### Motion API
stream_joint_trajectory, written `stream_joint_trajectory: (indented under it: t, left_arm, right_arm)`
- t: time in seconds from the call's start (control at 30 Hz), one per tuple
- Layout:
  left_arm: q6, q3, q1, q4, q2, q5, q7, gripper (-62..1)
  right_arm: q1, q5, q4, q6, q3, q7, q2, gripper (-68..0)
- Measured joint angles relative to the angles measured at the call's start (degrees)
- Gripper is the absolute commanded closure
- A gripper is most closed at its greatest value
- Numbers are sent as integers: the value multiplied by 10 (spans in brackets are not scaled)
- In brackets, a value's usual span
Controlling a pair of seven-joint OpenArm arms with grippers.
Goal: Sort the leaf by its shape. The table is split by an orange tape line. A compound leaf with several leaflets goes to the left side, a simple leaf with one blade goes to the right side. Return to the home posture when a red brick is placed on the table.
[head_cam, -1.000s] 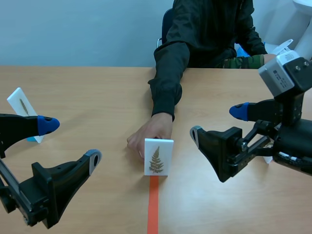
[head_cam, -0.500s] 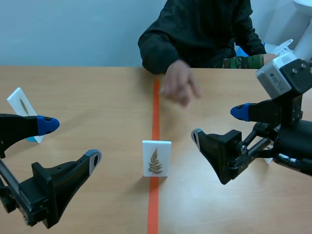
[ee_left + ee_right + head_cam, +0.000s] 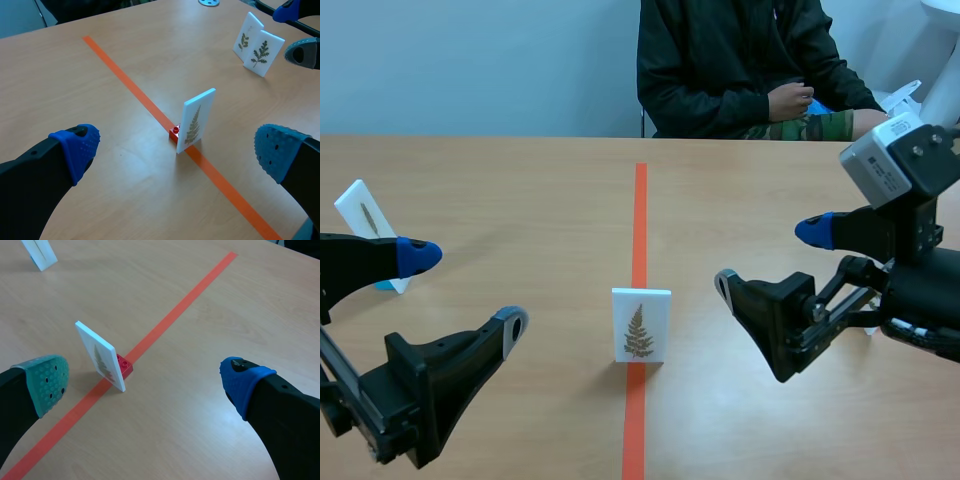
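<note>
A white card printed with a fern-like leaf of several leaflets stands upright on the orange tape line at mid-table. The wrist views show the card resting against a small red brick base. My left gripper hovers open, left of the card and nearer to me. On the other side my right gripper is open too, a short way right of the card. Neither touches it.
Another white card with a slim leaf stands at the far left. Two leaf cards stand on the right side, mostly hidden behind my right arm in the scene view. A person sits across the table.
The person's hand let go of the fern card and drew back across the table to the body. The card stays on the tape line. Both grippers barely moved.
</note>
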State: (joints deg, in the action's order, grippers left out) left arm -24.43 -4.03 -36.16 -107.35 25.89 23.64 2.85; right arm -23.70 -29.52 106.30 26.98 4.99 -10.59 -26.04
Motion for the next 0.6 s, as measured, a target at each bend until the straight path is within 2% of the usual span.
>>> stream_joint_trajectory:
  t: [0.13, 0.27, 0.6]
  left_arm:
    - [0, 0, 0, 0, 0, 0, 0, -623]
    - [0, 0, 0, 0, 0, 0, 0, -623]
    - [0, 0, 0, 0, 0, 0, 0, -623]
  right_arm:
    - [0, 0, -6, 0, 0, 1, 0, -623]
    - [0, 4, -41, 0, 6, 20, 0, -623]
    - [68, 120, -169, 0, 114, 121, 5, -623]
